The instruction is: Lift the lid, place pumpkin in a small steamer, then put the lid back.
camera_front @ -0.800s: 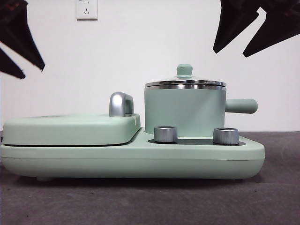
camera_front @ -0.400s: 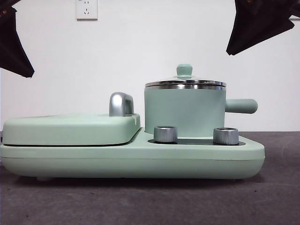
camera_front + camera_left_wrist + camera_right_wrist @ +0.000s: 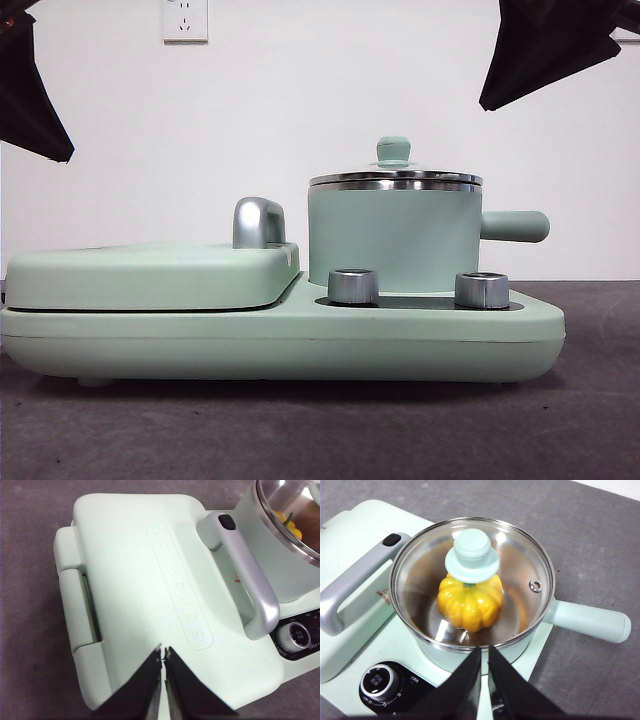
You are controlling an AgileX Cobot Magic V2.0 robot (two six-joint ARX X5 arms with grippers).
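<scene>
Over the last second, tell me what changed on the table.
Both arms stayed up near the top corners, and each claw's two tips closed into one. The left claw hangs over the flat cover, the right claw above the small steamer. The lid stayed on, the pumpkin inside.

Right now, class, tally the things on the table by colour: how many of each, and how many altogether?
Mint green: 3, the small steamer, the flat cover, the appliance base
Clear glass: 1, the lid
Yellow-orange: 1, the pumpkin, inside the steamer
Silver: 2, the knobs
Total: 7
</scene>
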